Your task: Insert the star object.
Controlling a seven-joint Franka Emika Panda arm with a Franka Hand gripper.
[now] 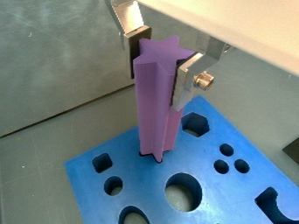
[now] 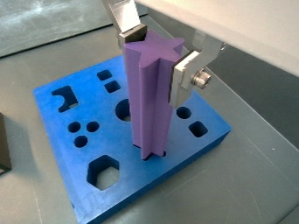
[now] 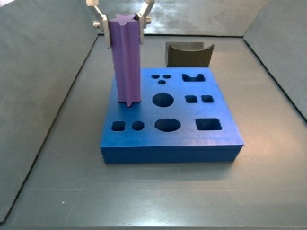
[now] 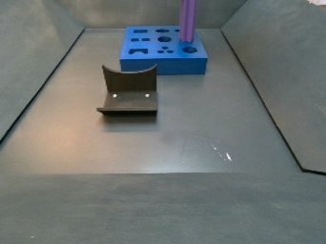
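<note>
The star object (image 1: 158, 105) is a tall lavender rod with star-profile sides, standing upright. Its lower end sits in a hole near one edge of the blue block (image 1: 128, 175), and most of its length rises above the block. My gripper (image 1: 162, 63) is shut on the rod's top end, one silver finger (image 1: 188, 79) pressed on each side. Both also show in a wrist view, the rod (image 2: 149, 105) with my gripper (image 2: 158, 54), and in a side view, the rod (image 3: 125, 63) with my gripper (image 3: 120, 16). In a side view only the rod (image 4: 189, 19) shows, and the gripper is cut off.
The blue block (image 3: 168, 153) has several other shaped holes: round, square and hexagonal. A dark brown curved block (image 3: 186, 54) stands behind it in a side view and lies mid-floor in a side view (image 4: 128, 91). Grey walls enclose the floor.
</note>
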